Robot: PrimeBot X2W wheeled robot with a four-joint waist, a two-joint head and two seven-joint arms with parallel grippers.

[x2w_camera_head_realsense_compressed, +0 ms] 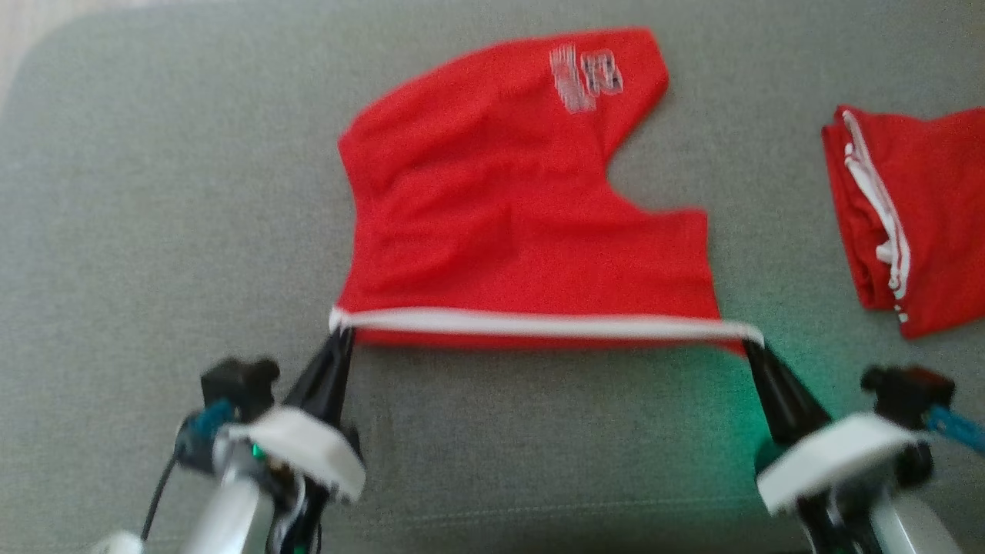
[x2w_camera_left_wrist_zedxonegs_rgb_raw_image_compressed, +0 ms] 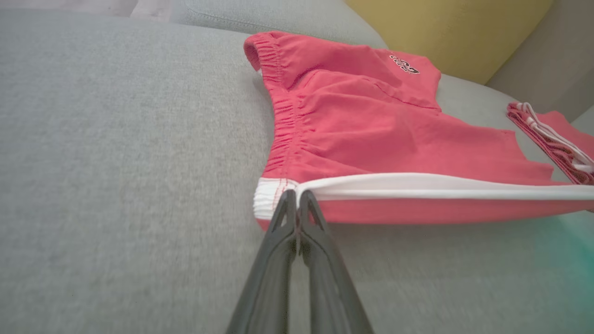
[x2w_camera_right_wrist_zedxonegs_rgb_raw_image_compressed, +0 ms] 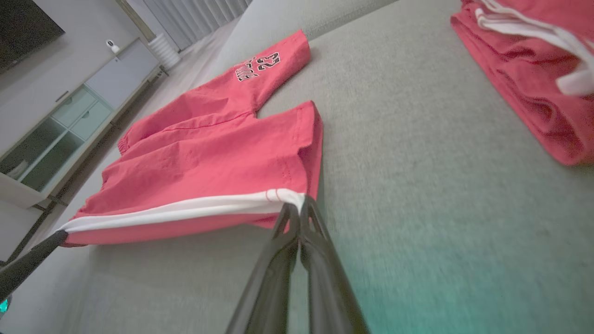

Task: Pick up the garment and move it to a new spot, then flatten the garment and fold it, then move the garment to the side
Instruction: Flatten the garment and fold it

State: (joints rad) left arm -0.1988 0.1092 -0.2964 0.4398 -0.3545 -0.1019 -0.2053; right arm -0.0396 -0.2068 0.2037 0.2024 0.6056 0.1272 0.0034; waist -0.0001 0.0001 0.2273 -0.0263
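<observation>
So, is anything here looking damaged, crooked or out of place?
Nothing stands out. The red shorts lie flat on the grey cushion, only their white-striped near edge held taut between the fingers of the left gripper and right gripper, both shut on it. The folded red garment lies apart, tidy.

second red garment [x2w_camera_head_realsense_compressed: 916, 223] cut off at right edge, print [x2w_camera_head_realsense_compressed: 585, 77] on the shorts [x2w_camera_head_realsense_compressed: 508, 200] blurred, unreadable in head view, yellow cushion [x2w_camera_left_wrist_zedxonegs_rgb_raw_image_compressed: 445, 32] cropped at top edge, cabinet [x2w_camera_right_wrist_zedxonegs_rgb_raw_image_compressed: 60, 134] contents unclear
</observation>
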